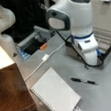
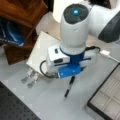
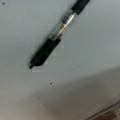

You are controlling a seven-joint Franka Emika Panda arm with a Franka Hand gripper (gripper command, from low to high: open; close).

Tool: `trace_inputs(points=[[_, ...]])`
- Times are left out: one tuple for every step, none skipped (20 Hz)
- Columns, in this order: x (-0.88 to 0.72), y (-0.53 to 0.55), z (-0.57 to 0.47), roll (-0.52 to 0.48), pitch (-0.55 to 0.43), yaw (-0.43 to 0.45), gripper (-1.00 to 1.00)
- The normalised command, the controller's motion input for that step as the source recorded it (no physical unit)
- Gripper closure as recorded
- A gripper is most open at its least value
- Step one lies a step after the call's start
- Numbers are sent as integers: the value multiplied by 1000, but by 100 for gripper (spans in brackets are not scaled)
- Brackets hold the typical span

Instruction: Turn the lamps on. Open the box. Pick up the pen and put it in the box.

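The pen (image 1: pixel 84 81) lies flat on the grey table, black with a thin silver middle, and nothing holds it. The wrist view looks straight down on the pen (image 3: pixel 53 35), which lies diagonally; no fingers show there. In both front views the gripper (image 1: pixel 92 63) (image 2: pixel 70 75) hangs well above the pen (image 2: pixel 68 87), with its fingers hidden under the white and blue hand. The box (image 1: pixel 109 49) stands open at a front view's right, its grey divided tray showing inside the black rim (image 2: pixel 100 87). The lamp's shade (image 1: pixel 1 56) (image 2: pixel 58 10) glows cream-white.
A white flat pad (image 1: pixel 55 93) (image 2: pixel 40 50) lies beside a wooden block (image 1: pixel 10 93) (image 2: pixel 22 15). A white cable with an inline switch (image 1: pixel 45 57) (image 2: pixel 105 53) runs across the table. A blue-edged dark panel (image 1: pixel 30 47) sits behind, and a second white arm (image 1: pixel 2 18) stands at the left.
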Motion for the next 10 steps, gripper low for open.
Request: trace_inputs(points=[[158,-59,-40,-27,16,191,-100],[153,-56,-33,-27,14,167,-100],[147,-56,-26,-27,15,147,-100],[141,-50,-42,20,74,84,-100],[137,-46,-51,31,89,62,-100],[136,-39,-84,48,77,45,-100],[140,-39,-122,61,73,30,-100],[143,-48,-165,58,86,-10,-100],[149,-61,-205,76,72,-31,-100],[155,-70,-213,80,61,-36,-100]])
